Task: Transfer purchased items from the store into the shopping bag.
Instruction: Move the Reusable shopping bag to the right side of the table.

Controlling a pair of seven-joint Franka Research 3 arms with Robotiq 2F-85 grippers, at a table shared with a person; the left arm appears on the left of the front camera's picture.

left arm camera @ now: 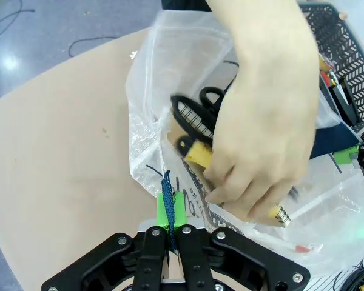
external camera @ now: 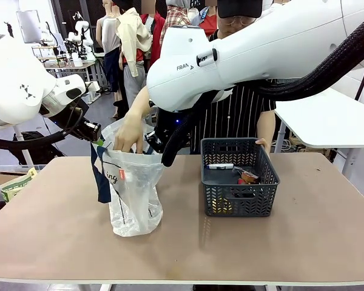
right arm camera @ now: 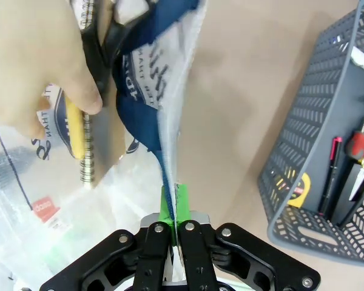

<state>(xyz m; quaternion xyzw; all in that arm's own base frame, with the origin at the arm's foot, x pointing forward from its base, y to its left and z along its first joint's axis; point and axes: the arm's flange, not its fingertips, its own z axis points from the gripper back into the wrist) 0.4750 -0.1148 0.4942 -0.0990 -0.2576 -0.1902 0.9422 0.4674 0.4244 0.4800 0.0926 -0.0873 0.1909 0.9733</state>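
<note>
The translucent white shopping bag (external camera: 133, 194) with its navy handle strip stands left of centre, held open at both sides. My left gripper (left arm camera: 171, 209) is shut on the bag's rim at the navy strip. Pinching the opposite rim, my right gripper (right arm camera: 173, 200) is also shut. A person's hand (left arm camera: 267, 121) reaches into the bag's mouth holding black scissors (left arm camera: 194, 112), a yellow item (left arm camera: 200, 156) and a spiral notebook (right arm camera: 100, 145). The dark grey basket (external camera: 264, 159) stands to the right with pens (right arm camera: 332, 170) and other small items inside.
The tan table (external camera: 303, 242) has free room in front of and to the right of the basket. A box (external camera: 15, 182) sits off the table's left edge. The person stands at the far side, behind the basket.
</note>
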